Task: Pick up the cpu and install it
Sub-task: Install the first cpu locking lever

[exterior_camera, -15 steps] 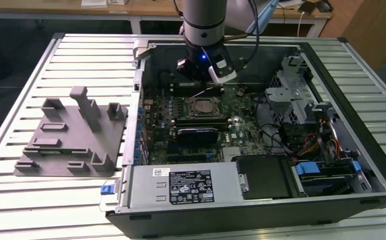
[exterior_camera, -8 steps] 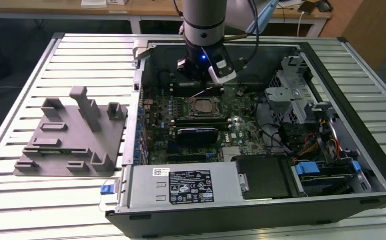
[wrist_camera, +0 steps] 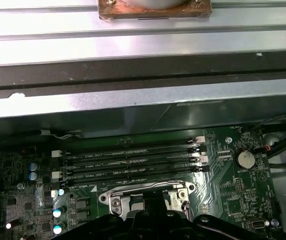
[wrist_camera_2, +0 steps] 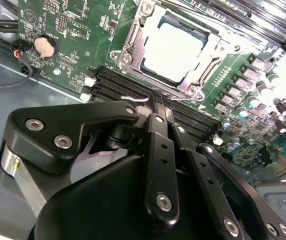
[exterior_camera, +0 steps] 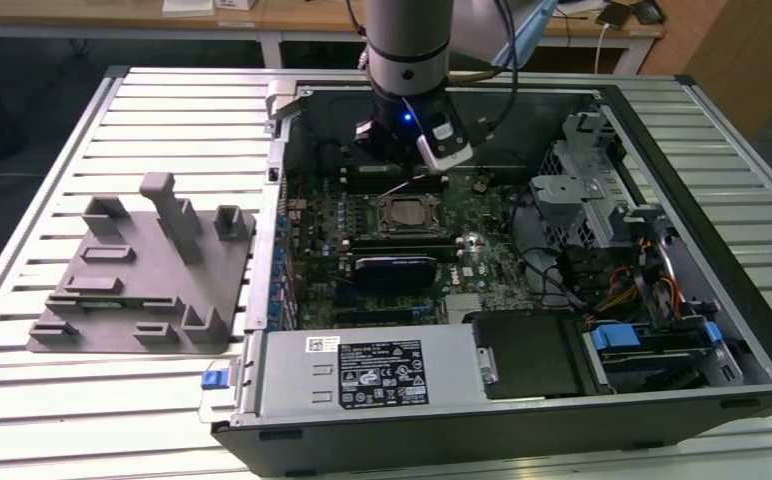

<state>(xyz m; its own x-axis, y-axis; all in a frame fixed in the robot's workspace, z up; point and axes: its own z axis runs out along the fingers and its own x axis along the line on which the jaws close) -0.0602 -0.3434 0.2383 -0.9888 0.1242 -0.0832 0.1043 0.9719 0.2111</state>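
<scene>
The cpu (wrist_camera_2: 175, 46) lies flat in the motherboard socket, its shiny silver top framed by the metal load plate (wrist_camera_2: 133, 47). In the exterior view the cpu (exterior_camera: 406, 212) sits at the middle of the board inside the open computer case. My gripper (wrist_camera_2: 156, 99) hangs just beside the socket's edge, over the memory slots. Its black fingers (wrist_camera_2: 155, 130) are drawn together with nothing between them. Their tips touch or nearly touch the thin wire socket lever (wrist_camera_2: 133, 98). In the exterior view the gripper (exterior_camera: 420, 165) is just behind the socket. The socket frame (wrist_camera: 148, 196) shows in the first wrist view.
A grey plastic fixture block (exterior_camera: 146, 270) stands on the slatted table at the exterior view's left. Inside the case are several black memory slots (wrist_camera: 128, 162), a coin battery (wrist_camera_2: 45, 47), the power supply (exterior_camera: 359, 375) at the front and a drive cage (exterior_camera: 586, 190) with cables at the right.
</scene>
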